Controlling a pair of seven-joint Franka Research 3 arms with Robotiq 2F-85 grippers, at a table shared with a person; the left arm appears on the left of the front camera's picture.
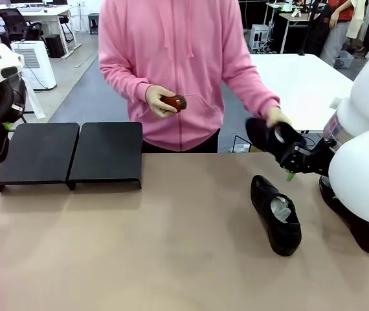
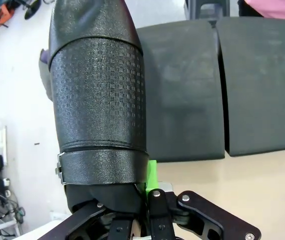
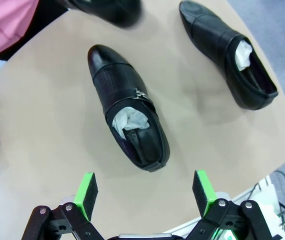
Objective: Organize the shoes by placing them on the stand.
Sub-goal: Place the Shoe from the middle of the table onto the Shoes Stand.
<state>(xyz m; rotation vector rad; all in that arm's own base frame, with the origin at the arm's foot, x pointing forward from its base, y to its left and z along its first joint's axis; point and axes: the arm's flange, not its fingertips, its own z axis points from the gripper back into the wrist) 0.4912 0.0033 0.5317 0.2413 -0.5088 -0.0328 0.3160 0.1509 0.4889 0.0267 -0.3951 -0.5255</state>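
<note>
L gripper [image 2: 143, 186] is clamped tight on the rear of shoe 1 [image 2: 97, 100], green pad [image 2: 151, 172] pressed to its side. R gripper [image 3: 145, 195] hangs w/ jaws spread wide, nothing between them. Under both is the tan table [image 1: 139, 246]. At its far left sits the stand [image 1: 107, 152]: two matte-black platforms touching side by side. At the far side is a person [image 1: 184, 58] in a pink hoodie. As for shoe 1: black, textured vamp w/ buckle strap, in the air, toe pointing away from the wrist cam, overlapping one platform's outer edge; above it or beside it, can't tell. Ahead of the R gripper's fingers lies shoe 2 [image 3: 127, 117] on the table, white paper inside; shoe 3 [image 3: 230, 55] lies near it, apart, also stuffed. Over the table's far right the person's hand [image 1: 278, 118] holds shoe 4 [image 1: 265, 137]; the other hand [image 1: 157, 100] holds a small brown brush [image 1: 175, 102].
</note>
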